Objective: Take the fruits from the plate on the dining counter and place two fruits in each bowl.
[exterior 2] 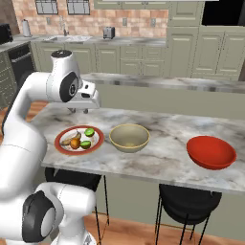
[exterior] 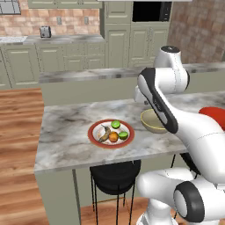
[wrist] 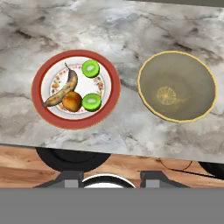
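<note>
Your arm is bent high over the dining counter (exterior: 66, 145), elbow up, with the hand hanging above the slab on your side of the plate (exterior 2: 62, 146) and the yellow bowl (exterior 2: 129, 138), pointing down. The gripper (wrist: 112, 180) touches nothing; from the two dark finger tips (wrist: 70, 179) at the bottom of the hand view you can tell that the fingers are open. Going left to right along the counter, you have the red-rimmed plate first, carrying all four fruits: the banana (wrist: 63, 87) on its left side, the orange fruit (wrist: 71, 101) touching the banana's lower end, one kiwi half at the far side and the other kiwi half just beside the orange fruit. Next comes the yellow bowl, just beside the plate but apart from it. The red bowl (exterior 2: 211, 152) sits well apart to the right; the right base view shows it whole, while in the left base view your arm covers only its lower part. The hand view looks straight into the yellow bowl, showing a pale round mark on its bottom.
</note>
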